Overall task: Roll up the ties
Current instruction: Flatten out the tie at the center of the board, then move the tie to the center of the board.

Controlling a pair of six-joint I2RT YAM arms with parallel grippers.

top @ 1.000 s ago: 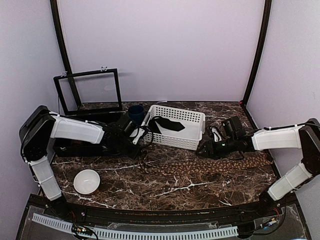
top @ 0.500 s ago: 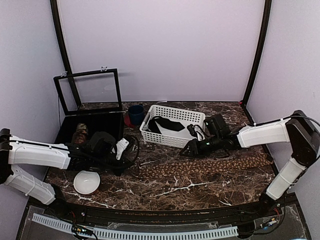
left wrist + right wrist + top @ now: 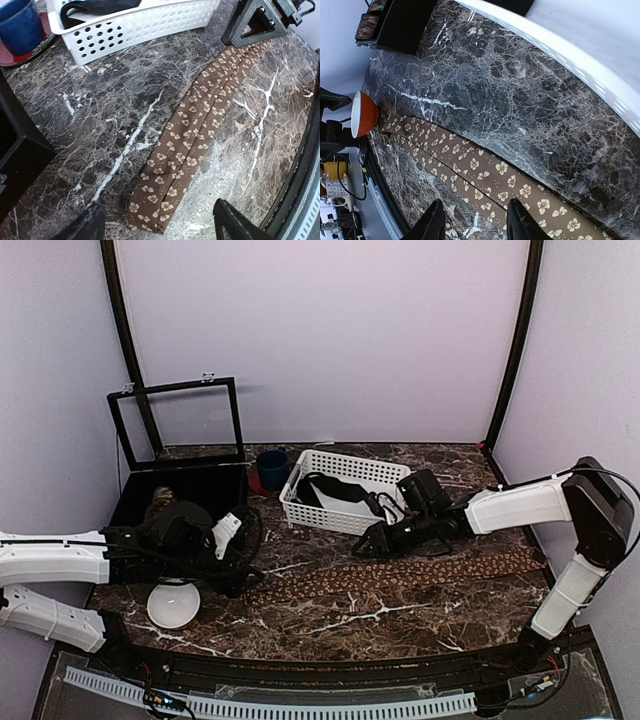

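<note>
One tie [image 3: 400,575], brown with tan flowers, lies flat and stretched across the marble from left to right. My left gripper [image 3: 238,570] is open at the tie's left end. In the left wrist view that end [image 3: 155,210] lies on the table between the two spread fingertips of this gripper [image 3: 157,227], untouched. My right gripper [image 3: 368,545] hovers over the tie's middle, in front of the basket. Seen from the right wrist, the tie [image 3: 470,160] passes under the parted fingers of the right gripper [image 3: 475,222], which hold nothing. A rolled brown coil [image 3: 160,506] sits in the black case.
A white basket [image 3: 345,523] holding a dark cloth stands behind the tie. A blue cup [image 3: 270,466] is beside it. The black case [image 3: 130,510] with its raised lid is at the back left. A white bowl [image 3: 172,602] sits near the front left.
My left arm swung down and to the left, dragging the tie's end out straight, then opened and let it go. The right gripper slid left along the tie.
</note>
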